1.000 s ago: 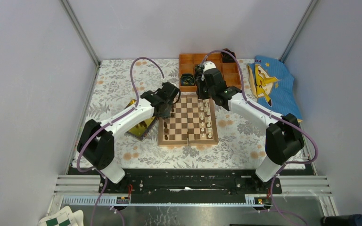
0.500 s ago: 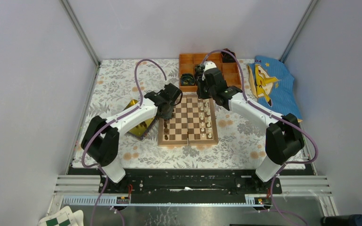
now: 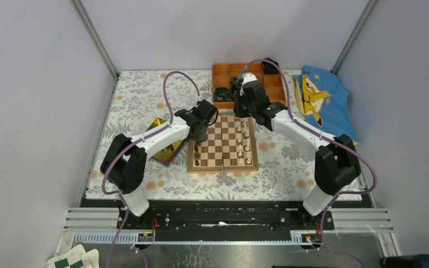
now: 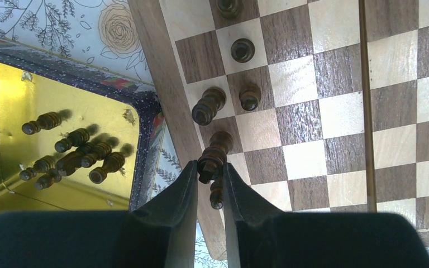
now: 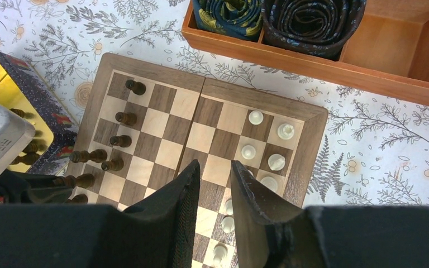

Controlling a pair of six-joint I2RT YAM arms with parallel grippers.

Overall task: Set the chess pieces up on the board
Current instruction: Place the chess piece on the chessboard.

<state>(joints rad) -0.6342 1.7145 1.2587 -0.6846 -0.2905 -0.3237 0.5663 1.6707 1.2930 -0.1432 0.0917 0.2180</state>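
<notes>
The board [image 3: 222,146] lies mid-table, chess pieces [image 5: 255,117] on it (more in the tray [image 4: 0,111] at its left); the box [image 5: 313,64] behind.

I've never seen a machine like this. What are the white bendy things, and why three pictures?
They are two robot arms setting up chess. The wide picture comes from a camera above; the other two come from small cameras on the wrists. The left pincer pinches one dark chess piece over the edge of the chessboard. More dark pieces lie in the gold tray beside it. The right pincer hovers over the board, slightly apart, holding nothing. Some pale pieces stand on that side. Behind sits an orange box.
</notes>
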